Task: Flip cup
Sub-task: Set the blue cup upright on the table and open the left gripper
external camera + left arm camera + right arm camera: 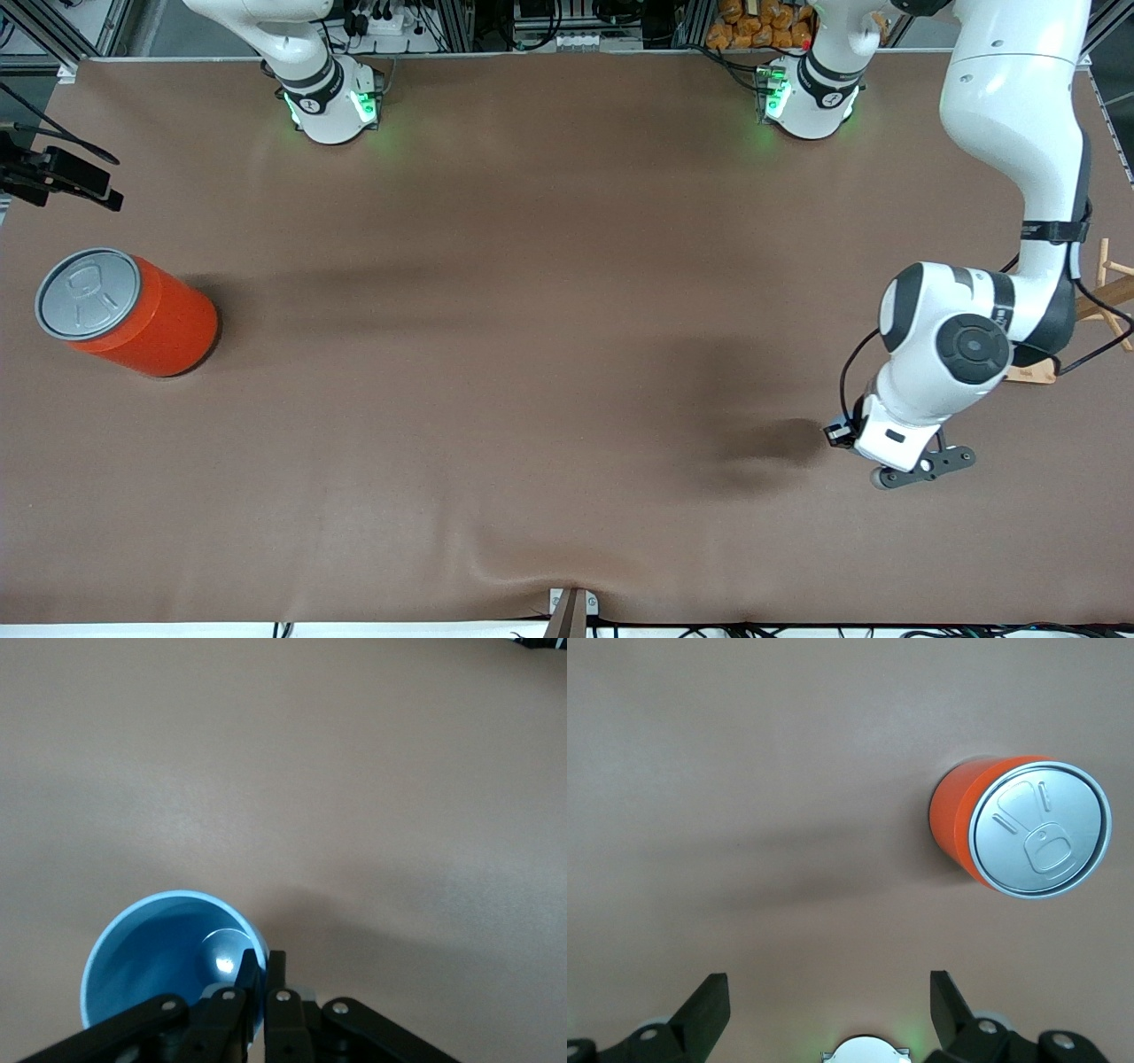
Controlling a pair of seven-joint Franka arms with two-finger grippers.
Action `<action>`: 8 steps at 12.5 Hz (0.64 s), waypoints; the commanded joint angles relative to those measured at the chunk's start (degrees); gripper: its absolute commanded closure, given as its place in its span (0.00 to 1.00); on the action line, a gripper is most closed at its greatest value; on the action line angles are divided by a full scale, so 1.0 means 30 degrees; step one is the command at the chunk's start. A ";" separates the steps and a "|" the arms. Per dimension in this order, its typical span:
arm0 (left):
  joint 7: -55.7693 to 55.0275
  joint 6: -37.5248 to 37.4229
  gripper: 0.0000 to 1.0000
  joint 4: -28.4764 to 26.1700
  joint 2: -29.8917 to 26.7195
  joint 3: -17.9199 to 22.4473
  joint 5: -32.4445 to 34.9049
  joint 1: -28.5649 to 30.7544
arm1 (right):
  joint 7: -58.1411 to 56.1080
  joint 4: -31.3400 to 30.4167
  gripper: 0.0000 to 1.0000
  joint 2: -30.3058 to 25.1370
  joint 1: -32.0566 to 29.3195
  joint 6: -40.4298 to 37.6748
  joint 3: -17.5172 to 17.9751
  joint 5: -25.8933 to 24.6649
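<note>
The light-blue cup (151, 957) shows only in the left wrist view, its darker blue inside facing the camera. My left gripper (264, 961) is shut on the cup's rim wall, with one finger inside and one outside. In the front view the cup is hidden under the left arm's hand (890, 439), which is low over the table toward the left arm's end, near the front camera. I cannot tell whether the cup touches the table. My right gripper (828, 992) is open and empty, high over the table near its own base, and at the left edge of the front view.
A large orange-red can (133, 310) with a grey lid stands toward the right arm's end; it also shows in the right wrist view (1036, 828). A wooden stand (1107, 292) sits at the table's edge beside the left arm. Brown cloth (532, 354) covers the table.
</note>
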 commanded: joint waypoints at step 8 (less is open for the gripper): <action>-0.0595 0.5662 0.00 -0.3118 -0.0397 0.0365 0.3118 0.0318 | -0.1328 0.0279 0.00 -0.0299 0.0562 -0.0078 -0.0034 -0.0074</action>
